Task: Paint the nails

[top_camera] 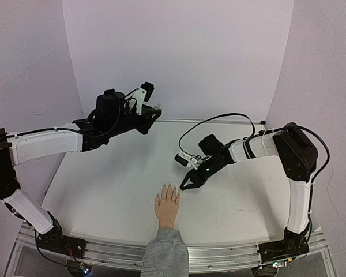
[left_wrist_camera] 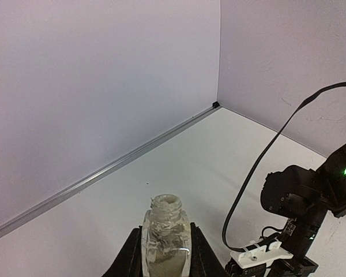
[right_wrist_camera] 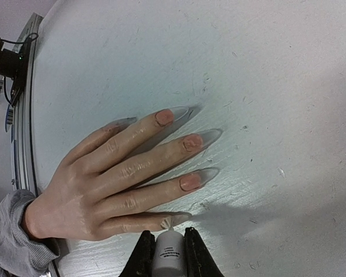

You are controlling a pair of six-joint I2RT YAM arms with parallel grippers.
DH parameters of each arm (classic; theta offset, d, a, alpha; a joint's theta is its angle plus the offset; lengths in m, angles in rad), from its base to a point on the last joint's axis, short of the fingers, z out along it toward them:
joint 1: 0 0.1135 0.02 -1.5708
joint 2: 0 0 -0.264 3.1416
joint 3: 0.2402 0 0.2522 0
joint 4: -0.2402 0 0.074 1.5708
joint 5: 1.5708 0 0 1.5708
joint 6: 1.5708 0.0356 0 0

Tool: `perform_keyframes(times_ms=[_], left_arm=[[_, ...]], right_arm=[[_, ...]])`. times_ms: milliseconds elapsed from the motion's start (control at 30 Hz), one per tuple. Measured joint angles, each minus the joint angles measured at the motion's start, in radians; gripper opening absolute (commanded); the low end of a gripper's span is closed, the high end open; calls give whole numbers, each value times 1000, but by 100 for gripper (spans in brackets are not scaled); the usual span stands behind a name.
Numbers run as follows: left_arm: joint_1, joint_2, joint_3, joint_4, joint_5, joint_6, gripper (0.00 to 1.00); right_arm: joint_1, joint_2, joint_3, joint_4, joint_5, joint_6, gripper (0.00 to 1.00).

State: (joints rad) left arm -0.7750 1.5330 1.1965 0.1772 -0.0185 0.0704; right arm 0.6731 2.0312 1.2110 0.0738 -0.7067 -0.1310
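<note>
Lying palm-down at the near middle of the bench [top_camera: 104, 184], the flesh-coloured hand [top_camera: 167, 206] runs near to far, its long nails [right_wrist_camera: 187, 141] pointing far. The right arm [top_camera: 259, 147] reaches in low from the right. The right tool [right_wrist_camera: 169, 245] is clenched on a white brush [right_wrist_camera: 169, 257] whose tip meets the rightmost finger's nail. The left tool [left_wrist_camera: 166, 238], raised at far left, grasps an open clear bottle [left_wrist_camera: 166, 228].

A small clear bottle [left_wrist_camera: 166, 234], uncapped, with a crusted threaded neck, is held upright between the closed black fingers of the left hand [left_wrist_camera: 166, 257]. Beyond it, the white desk [left_wrist_camera: 207, 156] is bounded by a metal strip [left_wrist_camera: 104, 173] below lavender walls. The right arm [left_wrist_camera: 300, 196], with a green light [left_wrist_camera: 344, 171] lit and a looping black cable [left_wrist_camera: 259, 163] attached, is seen at lower right.
</note>
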Motion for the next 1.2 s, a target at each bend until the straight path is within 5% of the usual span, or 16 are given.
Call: perform_keyframes(times_ms=[1200], left_arm=[[0,0,0,0,0,0,0]], right_arm=[[10,0,0,-4,16,-11,0]])
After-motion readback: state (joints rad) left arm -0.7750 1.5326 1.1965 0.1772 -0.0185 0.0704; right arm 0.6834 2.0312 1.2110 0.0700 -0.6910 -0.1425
